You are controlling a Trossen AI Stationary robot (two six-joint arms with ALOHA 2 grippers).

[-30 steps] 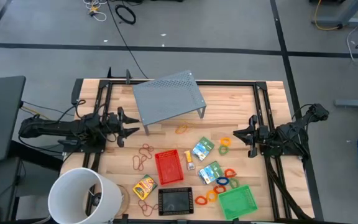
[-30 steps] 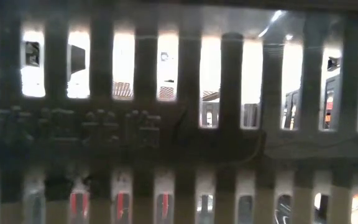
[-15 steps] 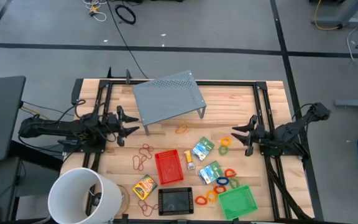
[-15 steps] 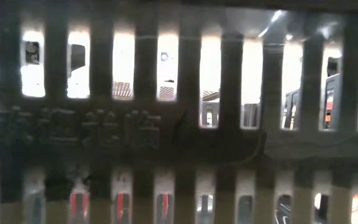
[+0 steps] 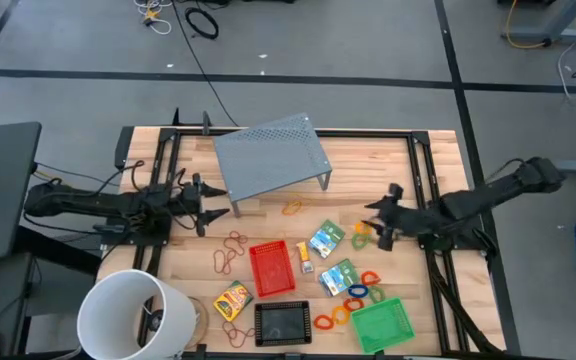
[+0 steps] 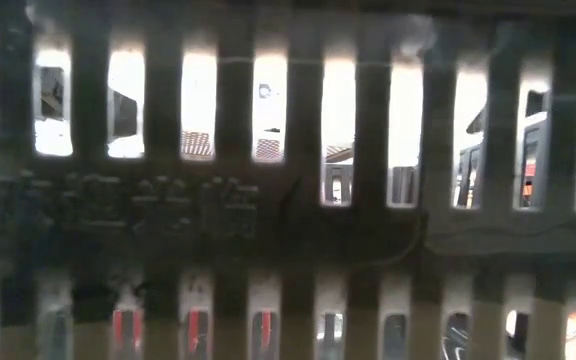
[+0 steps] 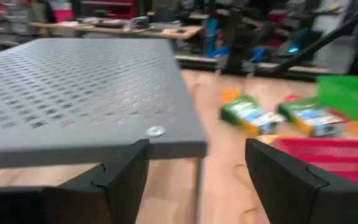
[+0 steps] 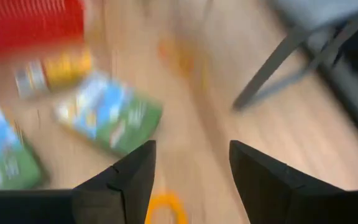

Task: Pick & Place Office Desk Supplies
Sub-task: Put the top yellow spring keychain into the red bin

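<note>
My right gripper (image 5: 380,222) hangs open over the wood, just right of a cluster of small coloured rings (image 5: 361,232) and a teal-green packet (image 5: 326,240); its wrist view shows that packet (image 8: 110,118) and a yellow ring (image 8: 163,208) below the gripper (image 8: 194,180). My left gripper (image 5: 211,208) stands open at the table's left, level, facing the grey riser (image 7: 86,93). Lying flat on the table are a red tray (image 5: 271,268), black tray (image 5: 282,322), green tray (image 5: 381,324), crayon box (image 5: 232,298), a second packet (image 5: 338,276) and rubber bands (image 5: 233,250).
The grey perforated riser (image 5: 271,157) stands on its legs at the table's far middle. A big white bucket (image 5: 136,315) sits at the near left corner. More rings (image 5: 353,295) lie near the green tray. A dark slotted wall (image 6: 288,200) close to the lens fills the low view.
My right arm has lowered its gripper a little beside the rings and packets, and the gripper has tipped downward. Nothing on the table has moved.
</note>
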